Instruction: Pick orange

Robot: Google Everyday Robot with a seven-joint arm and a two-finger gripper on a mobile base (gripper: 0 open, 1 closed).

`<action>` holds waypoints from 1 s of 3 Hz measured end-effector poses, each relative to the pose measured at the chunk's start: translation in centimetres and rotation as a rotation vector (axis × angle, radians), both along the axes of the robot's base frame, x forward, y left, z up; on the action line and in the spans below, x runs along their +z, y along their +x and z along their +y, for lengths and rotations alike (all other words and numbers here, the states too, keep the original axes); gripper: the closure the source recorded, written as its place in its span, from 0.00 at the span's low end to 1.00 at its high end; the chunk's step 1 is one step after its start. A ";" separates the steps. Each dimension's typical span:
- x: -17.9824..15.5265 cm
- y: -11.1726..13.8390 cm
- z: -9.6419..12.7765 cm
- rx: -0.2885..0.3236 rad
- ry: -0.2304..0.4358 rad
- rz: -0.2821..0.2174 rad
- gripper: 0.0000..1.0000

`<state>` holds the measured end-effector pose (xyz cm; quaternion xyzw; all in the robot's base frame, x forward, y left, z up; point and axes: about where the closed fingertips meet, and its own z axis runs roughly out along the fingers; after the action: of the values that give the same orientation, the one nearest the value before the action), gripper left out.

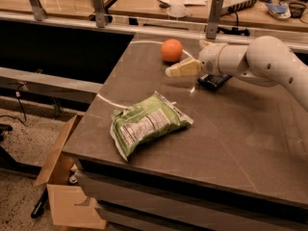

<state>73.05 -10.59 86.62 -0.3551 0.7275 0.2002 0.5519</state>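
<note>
Nearest of all, a cardboard box (62,196) stands open on the floor below the front left corner of the table (231,143). On the table, close to the front edge and toward the left side, a green snack bag (147,124) lies flat with its printed back up.

Further in, the white arm (269,61) reaches in from the right edge, and the gripper (180,70) hangs low over the table top, pointing left. How wide it is set cannot be told from this angle, but it has hold of nothing. A small dark flat thing (214,81) lies on the table just under the arm.

Beyond the gripper's tip, the orange (172,50) sits on the table near the far edge, just beside the tip but apart from it.

I judge that the approach is nearly done and everything else is left. The gripper has yet to come around the orange, close on it and lift it. Being round and smooth, the fruit could roll off toward the far edge if nudged.
</note>
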 end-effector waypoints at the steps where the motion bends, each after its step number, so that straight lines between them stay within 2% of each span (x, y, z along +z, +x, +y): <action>1: -0.8 1.4 2.0 0.018 0.025 0.006 0.00; 3: -1.0 4.2 3.0 -0.004 0.075 0.013 0.04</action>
<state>77.25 -7.55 85.67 -0.3313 0.7238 0.2282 0.5606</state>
